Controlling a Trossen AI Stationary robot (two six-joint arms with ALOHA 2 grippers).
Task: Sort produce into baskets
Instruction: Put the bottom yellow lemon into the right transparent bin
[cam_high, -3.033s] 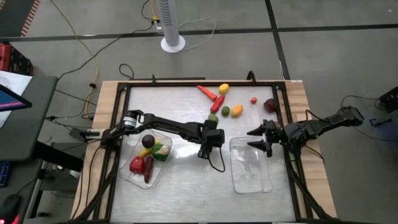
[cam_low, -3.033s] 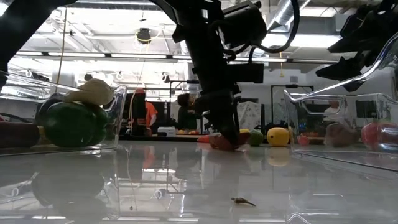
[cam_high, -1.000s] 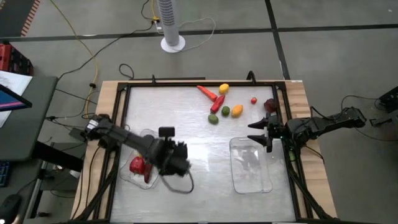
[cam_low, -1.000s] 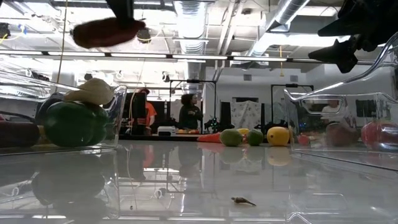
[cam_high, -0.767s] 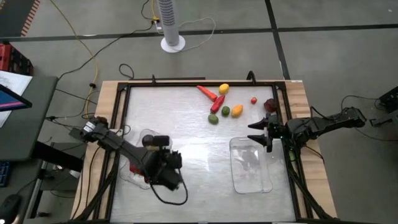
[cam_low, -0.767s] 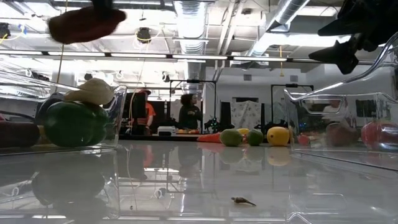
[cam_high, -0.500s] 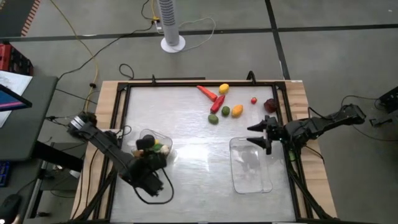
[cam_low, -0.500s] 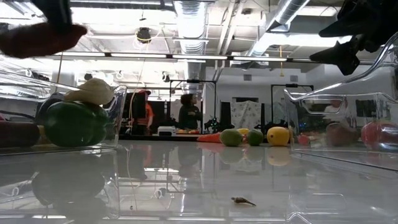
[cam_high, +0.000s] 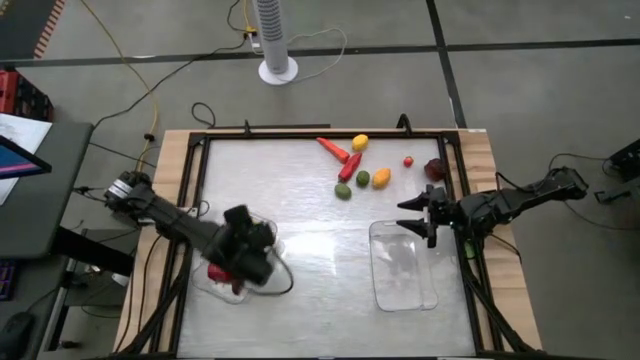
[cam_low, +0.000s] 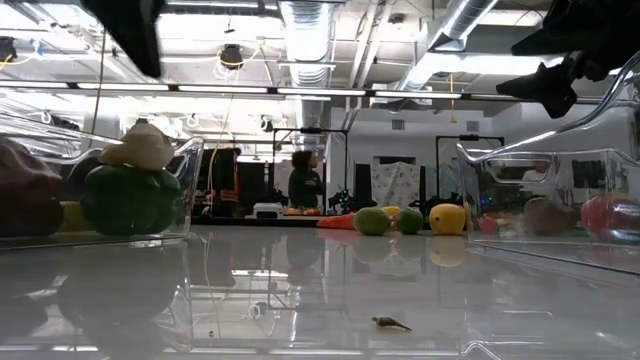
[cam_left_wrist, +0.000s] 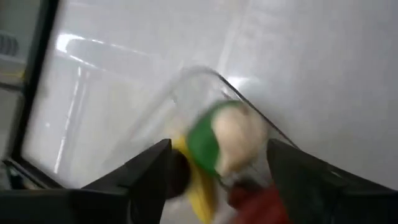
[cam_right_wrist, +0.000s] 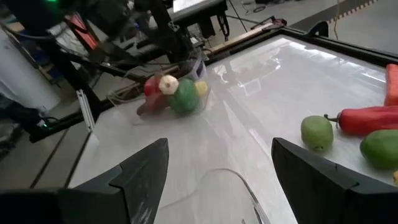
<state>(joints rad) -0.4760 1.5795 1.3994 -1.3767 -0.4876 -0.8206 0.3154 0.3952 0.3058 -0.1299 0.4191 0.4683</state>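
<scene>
Small toy fruits and vegetables are split: several, including a green round piece (cam_low: 125, 198) topped by a white one (cam_low: 137, 148), lie in the clear shallow plastic tray on the left (cam_high: 225, 288); others sit loose at the table's far side, among them a red pepper (cam_high: 349, 166). The left gripper (cam_high: 245, 258) hovers over that tray, fingers apart, holding nothing. The right gripper (cam_high: 418, 219) waits open and empty by the second clear tray (cam_high: 402, 266).
</scene>
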